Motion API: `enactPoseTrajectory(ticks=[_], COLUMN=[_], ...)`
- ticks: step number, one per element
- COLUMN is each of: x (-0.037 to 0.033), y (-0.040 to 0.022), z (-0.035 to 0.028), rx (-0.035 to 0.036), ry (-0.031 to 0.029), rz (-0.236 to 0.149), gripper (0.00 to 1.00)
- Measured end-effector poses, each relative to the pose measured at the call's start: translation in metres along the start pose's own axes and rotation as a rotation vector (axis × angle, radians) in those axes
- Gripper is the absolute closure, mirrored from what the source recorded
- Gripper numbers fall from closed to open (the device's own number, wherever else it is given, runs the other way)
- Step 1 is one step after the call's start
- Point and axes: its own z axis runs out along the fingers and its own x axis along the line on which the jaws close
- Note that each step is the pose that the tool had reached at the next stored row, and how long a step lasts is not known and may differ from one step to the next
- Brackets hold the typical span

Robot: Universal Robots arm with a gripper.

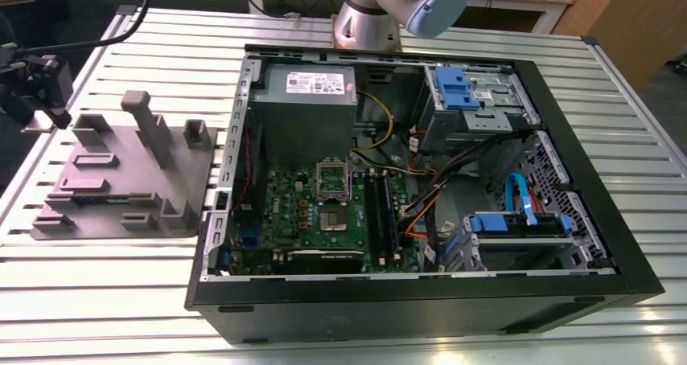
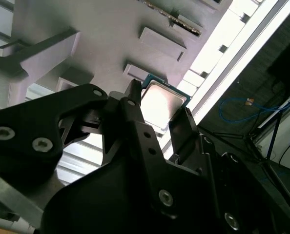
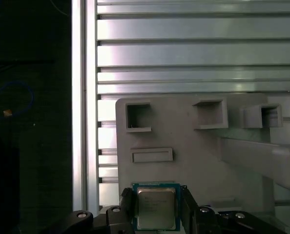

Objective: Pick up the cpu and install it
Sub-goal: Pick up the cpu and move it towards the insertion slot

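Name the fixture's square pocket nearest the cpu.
The end pocket at the fixture's rounded corner; the middle pocket and far pocket sit farther along from the cpu.

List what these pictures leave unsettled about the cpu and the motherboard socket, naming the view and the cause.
- The cpu: one edge is cut off by the first wrist view's frame; the gripper covers two sides.
- Its underside: faces away in both wrist views, so whether it touches the grey fixture is unclear.
- The motherboard socket: too small in the exterior view to judge its pins.
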Motion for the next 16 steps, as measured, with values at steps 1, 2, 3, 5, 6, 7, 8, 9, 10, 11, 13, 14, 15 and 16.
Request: enactPoseTrajectory(ticks=[1,2,3,5,6,7,8,9,10,11,13,14,15,16], x=[0.0002,0.0005,0.0004,0.0004,0.0005,0.0005,0.0005,0.0004,0.0004,0.0004,0.0004,0.0003,0.0004,0.0004], y=[0.0,0.0,0.0,0.0001,0.0002,0.0004,0.0005,0.0007,0.0009,0.0011,0.0014,0.0015,0.0016,0.0017], z=[0.0,-0.0001,-0.0004,-0.0027,-0.005,-0.0081,-0.0114,-0.0149,-0.0186,-0.0221,-0.0284,-0.031,-0.0336,-0.0362], rx=[0.0,0.0,0.0001,-0.0006,-0.001,-0.001,-0.0012,-0.0012,-0.0013,-0.0014,-0.0013,-0.0014,-0.0014,-0.0015], ry=[-0.0002,-0.0004,-0.0004,-0.0004,-0.0006,-0.0004,-0.0005,-0.0005,-0.0005,-0.0005,-0.0005,-0.0005,-0.0005,-0.0006], rz=[0.0,0.0,0.0,0.0,0.0,0.0,0.0,0.0,0.0,0.0,0.0,0.0,0.0,0.0], gripper=[0.53,0.53,0.53,0.53,0.53,0.53,0.53,0.53,0.53,0.53,0.53,0.53,0.53,0.53])
